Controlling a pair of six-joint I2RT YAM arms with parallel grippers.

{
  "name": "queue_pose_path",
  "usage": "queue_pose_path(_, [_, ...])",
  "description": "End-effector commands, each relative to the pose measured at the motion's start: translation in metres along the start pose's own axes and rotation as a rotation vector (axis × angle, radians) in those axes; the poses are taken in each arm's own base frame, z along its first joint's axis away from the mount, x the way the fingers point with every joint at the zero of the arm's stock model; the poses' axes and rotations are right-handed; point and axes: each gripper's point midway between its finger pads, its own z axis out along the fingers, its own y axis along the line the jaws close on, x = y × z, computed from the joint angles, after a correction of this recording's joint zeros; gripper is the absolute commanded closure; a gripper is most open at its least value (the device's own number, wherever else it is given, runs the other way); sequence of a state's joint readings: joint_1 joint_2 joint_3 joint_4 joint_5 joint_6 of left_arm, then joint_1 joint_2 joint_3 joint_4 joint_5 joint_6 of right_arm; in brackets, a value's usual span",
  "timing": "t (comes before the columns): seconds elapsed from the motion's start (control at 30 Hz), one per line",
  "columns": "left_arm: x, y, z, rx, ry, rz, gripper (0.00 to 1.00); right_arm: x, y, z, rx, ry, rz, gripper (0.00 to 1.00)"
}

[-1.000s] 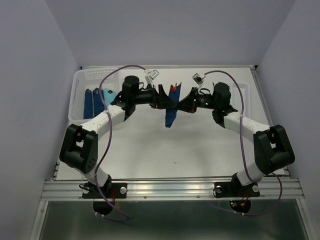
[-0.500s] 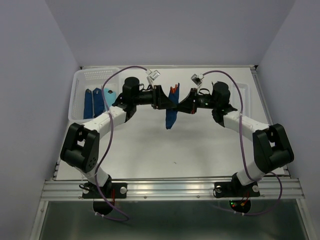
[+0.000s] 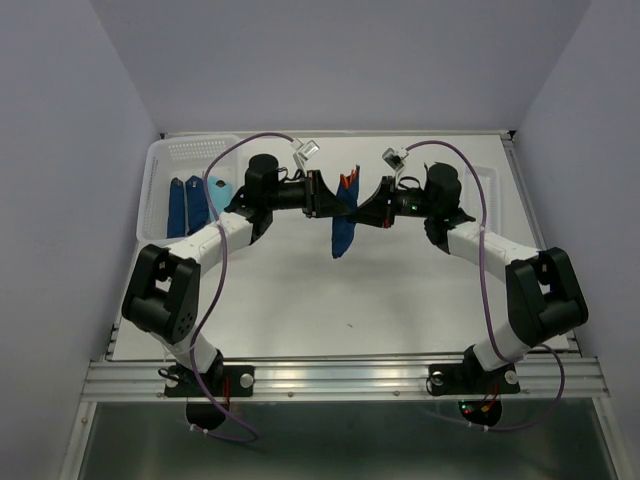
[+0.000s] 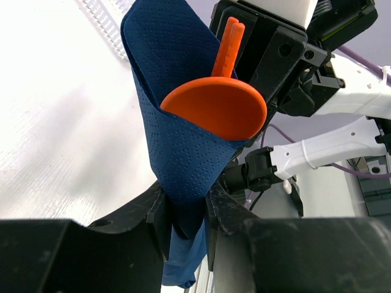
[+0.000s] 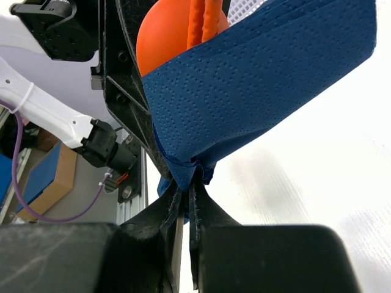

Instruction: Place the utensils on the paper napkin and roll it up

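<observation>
From the top view, the left claw and the right claw meet over the middle of the worktop. One paper napkin hangs between them, clear of the surface, with something orange at its top. At the far left stands a white basket with two dark blue pieces and one light blue piece inside.

In the left wrist view, the left claw has its jaws narrow, and the middle of the napkin is squeezed between them. The napkin forms a loose cone around one orange spoon and a second orange utensil.

In the right wrist view, the right claw is almost closed and pinches the middle of the napkin. Two orange handles show above the spoon bowl, so I judge there are two utensils, but I cannot tell what the second is.

The paper looks thin, soft and easy to tear. It is better to hold it at a folded edge, where the layers are double.
</observation>
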State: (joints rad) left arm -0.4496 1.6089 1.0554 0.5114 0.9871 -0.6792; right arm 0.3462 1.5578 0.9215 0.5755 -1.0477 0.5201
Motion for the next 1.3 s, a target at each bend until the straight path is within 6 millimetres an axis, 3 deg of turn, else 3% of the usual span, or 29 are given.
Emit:
queue_pose_path(0.0, [-0.003,-0.021,0.004,0.082,-0.001,0.065,0.88,-0.016,0.006,0.004,-0.021,-0.025,-0.057,0.99])
queue_pose_path(0.1, [-0.002,-0.020,0.006,0.081,0.002,0.056,1.00,-0.016,0.008,0.003,-0.030,-0.024,-0.059,0.99])
queue_pose_path(0.33, [-0.002,-0.010,0.008,0.054,-0.010,0.022,1.00,-0.017,0.012,0.002,-0.036,-0.026,-0.062,0.98])
queue_pose_path(0.43, [-0.001,0.000,0.009,0.031,-0.015,-0.009,1.00,-0.019,0.014,0.001,-0.029,-0.031,-0.065,0.89])
queue_pose_path(0.67, [-0.003,0.004,0.006,0.006,-0.027,-0.004,1.00,-0.027,0.019,-0.007,0.009,-0.049,-0.087,0.61])
queue_pose_path(0.83, [-0.005,0.006,0.005,-0.008,-0.028,-0.001,1.00,-0.034,0.023,-0.012,0.028,-0.057,-0.109,0.59])
queue_pose_path(0.93, [-0.005,0.009,0.004,-0.017,-0.030,-0.002,1.00,-0.036,0.025,-0.014,0.044,-0.061,-0.119,0.50])
queue_pose_path(1.13, [-0.010,0.009,-0.002,-0.032,-0.038,0.020,1.00,-0.049,0.002,-0.031,0.250,-0.094,-0.122,0.39])
queue_pose_path(1.17, [-0.011,0.008,-0.003,-0.035,-0.038,0.024,1.00,-0.061,-0.012,-0.038,0.345,-0.130,-0.127,0.36])
queue_pose_path(1.27, [-0.016,0.008,-0.008,-0.048,-0.043,0.040,1.00,-0.057,-0.042,-0.052,0.539,-0.110,-0.073,0.31])
